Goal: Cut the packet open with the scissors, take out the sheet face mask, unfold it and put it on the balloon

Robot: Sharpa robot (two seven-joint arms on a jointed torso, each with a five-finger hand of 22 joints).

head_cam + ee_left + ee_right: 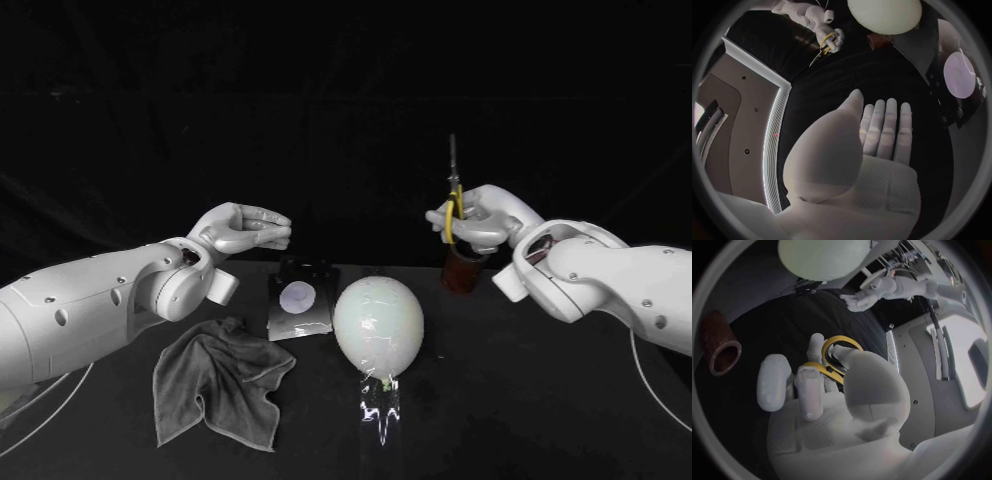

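Observation:
My right hand [476, 222] is raised above the table's back right and grips the yellow-handled scissors [453, 190], blades pointing up. The right wrist view shows the yellow handle loops [840, 346] around its fingers. My left hand [245, 228] hovers at the back left and holds nothing; in its wrist view the fingers [882, 127] lie side by side, with the thumb apart. The black packet [300, 298] with a white oval lies between the hands, just left of the pale balloon [378, 320]. The balloon sits mid-table, its knot end toward me.
A grey cloth [216, 385] lies crumpled at the front left. A brown cup [462, 272] stands just below my right hand, behind the balloon. Clear film [379, 405] trails from the balloon's knot.

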